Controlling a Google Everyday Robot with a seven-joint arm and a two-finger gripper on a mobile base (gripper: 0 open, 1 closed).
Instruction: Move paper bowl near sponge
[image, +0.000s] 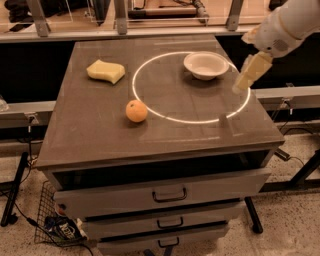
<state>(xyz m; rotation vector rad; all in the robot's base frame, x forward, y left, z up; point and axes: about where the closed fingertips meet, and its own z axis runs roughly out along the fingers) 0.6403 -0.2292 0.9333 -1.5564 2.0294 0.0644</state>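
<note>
The white paper bowl (205, 65) sits upright on the far right of the dark cabinet top (95, 135), on the rim of a painted white circle. The pale yellow sponge (105, 71) lies at the far left of the top, well apart from the bowl. My gripper (248, 75) hangs from the white arm at the upper right, above the right edge of the top and just right of the bowl, not touching it. It holds nothing that I can see.
A round orange fruit (136, 110) rests near the middle left of the top, on the circle's left edge. Drawers with handles (169, 194) are below the top. A rail runs behind the cabinet. A wire basket (55, 225) sits on the floor at the lower left.
</note>
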